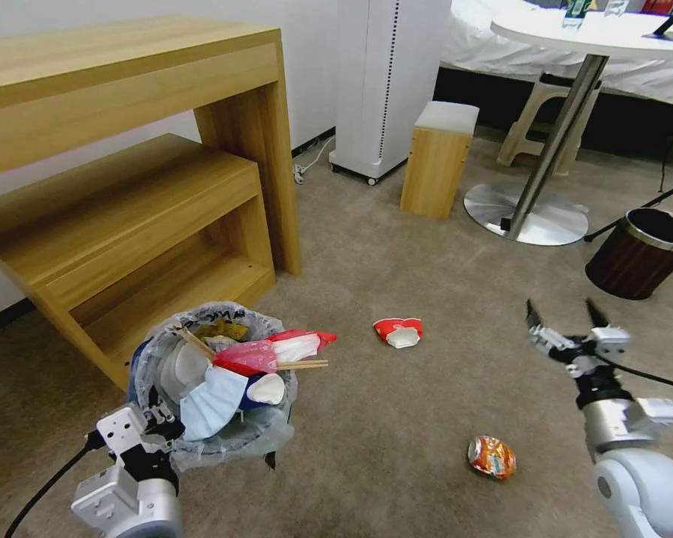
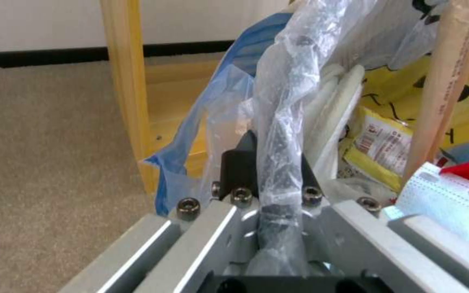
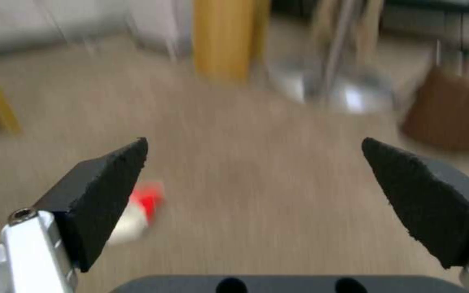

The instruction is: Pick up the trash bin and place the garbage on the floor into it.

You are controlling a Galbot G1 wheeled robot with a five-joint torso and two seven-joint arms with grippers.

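Observation:
The blue trash bin [image 1: 209,418], lined with a crinkly bag, hangs at the lower left, piled with a blue mask [image 1: 209,400], a red wrapper and wooden sticks. My left gripper [image 1: 159,420] is shut on its bagged rim [image 2: 283,122], one black finger on each side. On the tan floor [image 1: 396,426] lie a crushed red-white paper cup [image 1: 398,332] and an orange drink can [image 1: 491,456]. My right gripper [image 1: 565,314] hovers open at the right, holding nothing. The cup [image 3: 136,211] shows blurred beside one of its black fingers [image 3: 110,191].
A wooden desk [image 1: 127,149] with a low shelf stands just behind the bin. Farther back are a white tower unit [image 1: 385,82], a small wooden stool [image 1: 437,161] and a round table's metal base [image 1: 527,217]. A dark brown bin [image 1: 639,254] stands at the right.

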